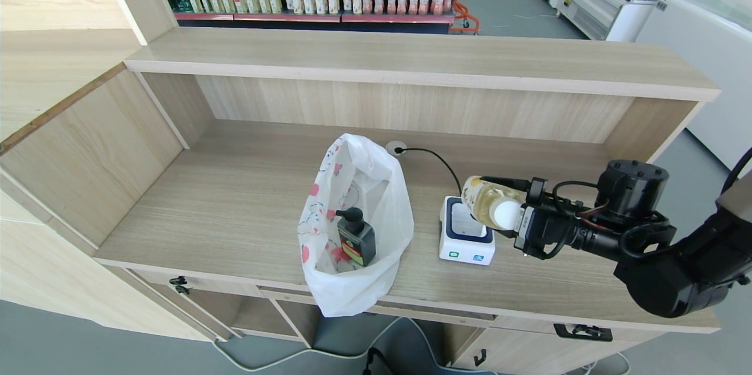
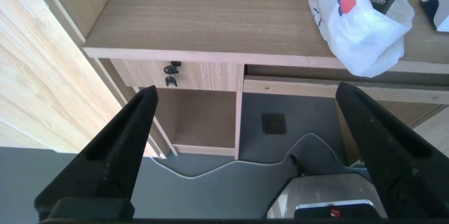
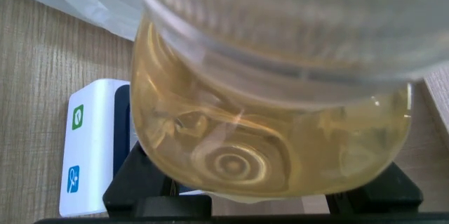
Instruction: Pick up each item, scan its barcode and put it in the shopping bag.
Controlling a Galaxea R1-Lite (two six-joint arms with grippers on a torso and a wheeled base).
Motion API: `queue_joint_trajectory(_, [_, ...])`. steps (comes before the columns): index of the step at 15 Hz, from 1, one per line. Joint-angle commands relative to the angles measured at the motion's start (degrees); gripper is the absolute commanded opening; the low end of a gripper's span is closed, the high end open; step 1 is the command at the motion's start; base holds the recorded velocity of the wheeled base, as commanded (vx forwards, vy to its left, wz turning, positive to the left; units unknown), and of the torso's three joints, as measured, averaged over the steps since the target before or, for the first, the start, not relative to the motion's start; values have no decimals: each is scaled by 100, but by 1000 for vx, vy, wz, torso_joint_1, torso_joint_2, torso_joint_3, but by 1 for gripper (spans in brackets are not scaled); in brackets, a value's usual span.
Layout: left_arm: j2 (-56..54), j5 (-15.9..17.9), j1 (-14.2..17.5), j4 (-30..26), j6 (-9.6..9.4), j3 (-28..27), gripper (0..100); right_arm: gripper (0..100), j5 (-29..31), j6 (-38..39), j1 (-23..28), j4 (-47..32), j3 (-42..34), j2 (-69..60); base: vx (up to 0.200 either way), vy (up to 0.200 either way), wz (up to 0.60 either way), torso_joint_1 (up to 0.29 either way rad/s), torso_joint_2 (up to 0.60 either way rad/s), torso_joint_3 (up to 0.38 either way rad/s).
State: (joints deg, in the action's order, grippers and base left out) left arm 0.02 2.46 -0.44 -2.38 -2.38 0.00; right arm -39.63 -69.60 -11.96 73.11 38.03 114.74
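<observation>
The right gripper (image 1: pixel 498 206), jaws clenched on a bottle of yellow liquid (image 1: pixel 479 196), holds it just above the white scanner (image 1: pixel 467 243) beside the shopping bag (image 1: pixel 352 287) on the surface (image 1: pixel 235 198), while the left gripper (image 2: pixel 256 150) hangs with jaws spread wide.

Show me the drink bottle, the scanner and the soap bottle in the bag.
drink bottle (image 1: pixel 479 198), head view, its yellow body.
scanner (image 1: pixel 465 247), head view, its white front part.
soap bottle (image 1: pixel 356 243), head view, its dark body.
</observation>
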Motion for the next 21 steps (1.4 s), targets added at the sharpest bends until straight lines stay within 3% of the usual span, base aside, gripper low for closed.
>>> queue_joint_trajectory(1, [-2,0,0,0,0,0,100,0,-1,-1,1,2,11,57,0,0,0,0,0,0])
queue_joint_trajectory(21, [-2,0,0,0,0,0,100,0,17,-1,27,2,143,330,0,0,0,0,0,0])
